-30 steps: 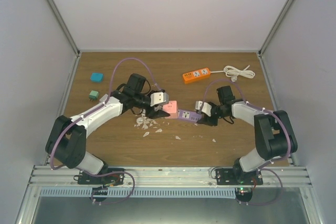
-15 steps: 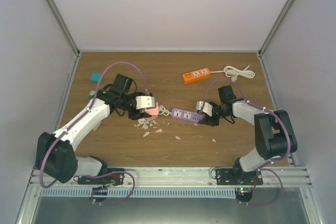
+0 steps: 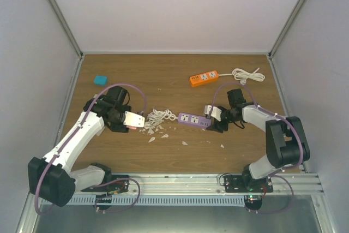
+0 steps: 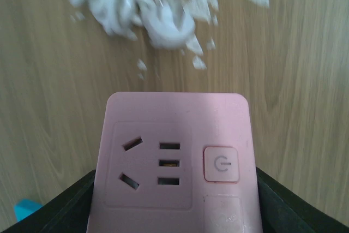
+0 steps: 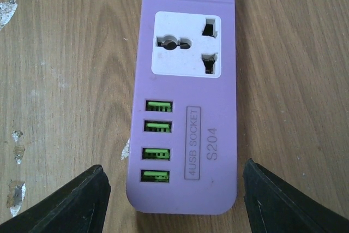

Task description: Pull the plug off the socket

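A: From above, why does the purple power strip lie mid-surface, well apart from the left jaws?
B: The plug looks already out. Only white cable lies between.
A: Left wrist?
B: Jaws clamped on the pink adaptor plug, keeping it away.
A: Right wrist?
B: Jaws wide, flanking the strip's USB end, gripping nothing.

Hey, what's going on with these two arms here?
The left fingers grip a pink square socket block, unplugged and held well apart from the purple plastic power strip lying on the wooden table. The right fingers stand open either side of that strip's USB end, not touching it. A bundled white cable lies between the two.
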{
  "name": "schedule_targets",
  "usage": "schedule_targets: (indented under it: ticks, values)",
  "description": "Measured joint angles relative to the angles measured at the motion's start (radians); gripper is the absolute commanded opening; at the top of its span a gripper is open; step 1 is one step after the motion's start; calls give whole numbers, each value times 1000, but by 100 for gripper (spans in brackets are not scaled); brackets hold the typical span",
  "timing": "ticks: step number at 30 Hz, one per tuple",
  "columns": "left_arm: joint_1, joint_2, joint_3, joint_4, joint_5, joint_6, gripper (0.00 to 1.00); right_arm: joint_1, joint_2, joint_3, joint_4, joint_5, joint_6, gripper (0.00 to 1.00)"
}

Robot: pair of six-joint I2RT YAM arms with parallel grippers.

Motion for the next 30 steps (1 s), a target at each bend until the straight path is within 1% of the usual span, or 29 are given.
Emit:
schedule_targets:
  ticks: [5, 9, 14, 19, 23, 26, 30]
  values:
    - [-8, 1, -87, -3, -199, 83, 41, 0, 0, 0, 0, -2, 1, 73]
    - [-26, 39, -122, 3, -330, 123, 42, 0, -4, 0, -4, -8, 2, 74]
    - [-81, 74, -167, 53, -440, 156, 44, 0, -26, 0, -10, -14, 3, 75]
    - [-139, 123, -226, 97, -522, 176, 46, 0, -41, 0, -15, -19, 16, 75]
    - [-164, 175, -251, 134, -577, 179, 49, 0, -56, 2, -32, -35, 29, 75]
    - [-186, 203, -253, 153, -624, 177, 58, 6, -72, 10, -44, -44, 42, 75]
    - [-212, 230, -255, 163, -661, 167, 75, 16, -86, 22, -51, -55, 52, 75]
